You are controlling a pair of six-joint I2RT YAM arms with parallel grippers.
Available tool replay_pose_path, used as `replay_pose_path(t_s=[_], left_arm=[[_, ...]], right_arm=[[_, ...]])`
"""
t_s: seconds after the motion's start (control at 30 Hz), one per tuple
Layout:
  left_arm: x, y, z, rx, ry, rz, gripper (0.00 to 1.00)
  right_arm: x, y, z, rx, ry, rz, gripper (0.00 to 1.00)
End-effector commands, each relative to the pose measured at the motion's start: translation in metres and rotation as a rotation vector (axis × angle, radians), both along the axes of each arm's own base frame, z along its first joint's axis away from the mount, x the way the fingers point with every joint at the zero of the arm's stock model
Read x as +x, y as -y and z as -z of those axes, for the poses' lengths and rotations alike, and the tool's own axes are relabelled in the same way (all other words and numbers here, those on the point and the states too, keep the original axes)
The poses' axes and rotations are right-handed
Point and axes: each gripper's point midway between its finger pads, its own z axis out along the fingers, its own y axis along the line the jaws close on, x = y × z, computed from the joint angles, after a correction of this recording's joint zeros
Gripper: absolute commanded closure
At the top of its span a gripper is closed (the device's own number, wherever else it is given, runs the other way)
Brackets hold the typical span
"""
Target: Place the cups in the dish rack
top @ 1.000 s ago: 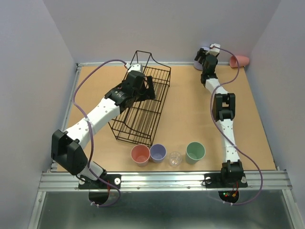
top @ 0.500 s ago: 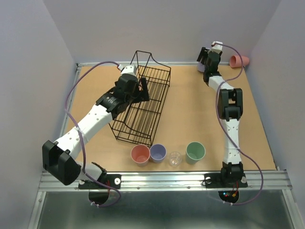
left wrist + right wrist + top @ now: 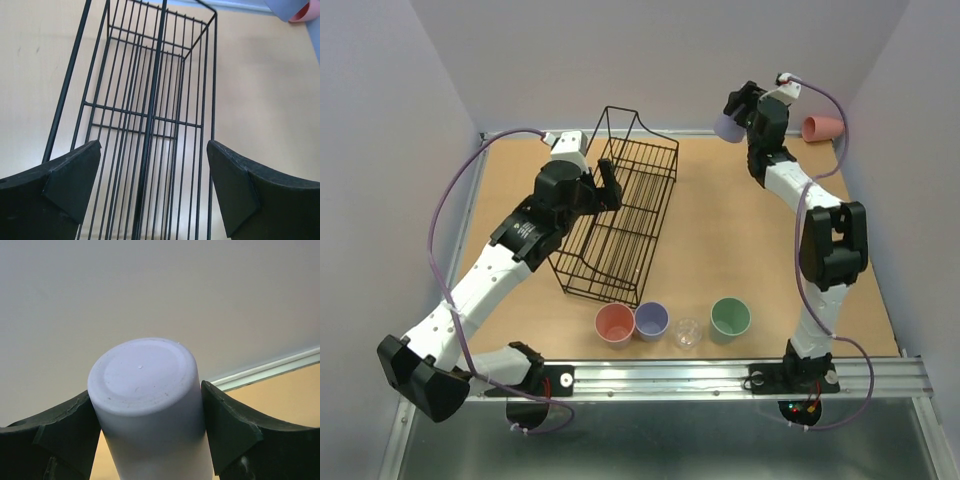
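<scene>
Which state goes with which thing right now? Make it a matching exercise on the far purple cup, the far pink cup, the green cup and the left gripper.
Things:
1. far purple cup
2. far pink cup
3. green cup
4. left gripper

States:
A. open over the rack
B. standing upright in the near row
C. lying on its side near the far right corner
D. clamped in the right gripper

Pairs: 1-D, 2-C, 3-B, 4-A
</scene>
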Motion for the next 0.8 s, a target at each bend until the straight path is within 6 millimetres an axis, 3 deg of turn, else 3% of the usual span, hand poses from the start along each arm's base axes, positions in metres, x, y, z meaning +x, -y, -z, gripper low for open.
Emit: replay_pose_path(t_s=[0.0,0.13,0.27,0.3,0.4,0.43,0.47,0.5,0.57,0.73,0.77], left_arm=[[-0.004,-0.007,-0.036,-0.044,0.134,0.011,0.01],[-0.016,-0.003,-0.051,-0.096,0.184,0.061,0.01],[-0.031,0.017,-0.064,-0.169,0.238,0.202,0.01],[-0.033,0.018,-0.07,-0.188,0.258,0.213,0.01],[-0.046,0.039,-0.092,-0.296,0.312,0.335,0.01],[-0.049,0.044,-0.098,-0.323,0.32,0.364,0.01],[-0.054,0.05,-0.111,-0.36,0.354,0.409,0.01],[-0.056,0.055,-0.117,-0.403,0.351,0.427,0.01],[-0.056,0.063,-0.125,-0.448,0.36,0.46,0.01],[-0.043,0.086,-0.122,-0.511,0.306,0.479,0.03],[-0.044,0.09,-0.133,-0.52,0.309,0.486,0.03]], right_arm=[[-0.043,-0.011,-0.062,0.353,0.102,-0.052,0.99],[-0.084,-0.026,-0.08,0.594,0.107,-0.149,1.0],[-0.126,-0.042,-0.078,0.861,0.089,-0.234,1.0],[-0.143,-0.043,-0.08,0.916,0.1,-0.256,1.0],[-0.168,-0.05,-0.082,1.086,0.103,-0.307,1.0],[-0.175,-0.051,-0.069,1.118,0.084,-0.305,1.0],[-0.189,-0.052,-0.084,1.174,0.108,-0.339,1.0],[-0.195,-0.054,-0.084,1.196,0.106,-0.352,0.99],[-0.212,-0.059,-0.089,1.254,0.1,-0.396,1.0],[-0.24,-0.071,-0.094,1.344,0.057,-0.482,0.99],[-0.245,-0.073,-0.094,1.381,0.045,-0.491,1.0]])
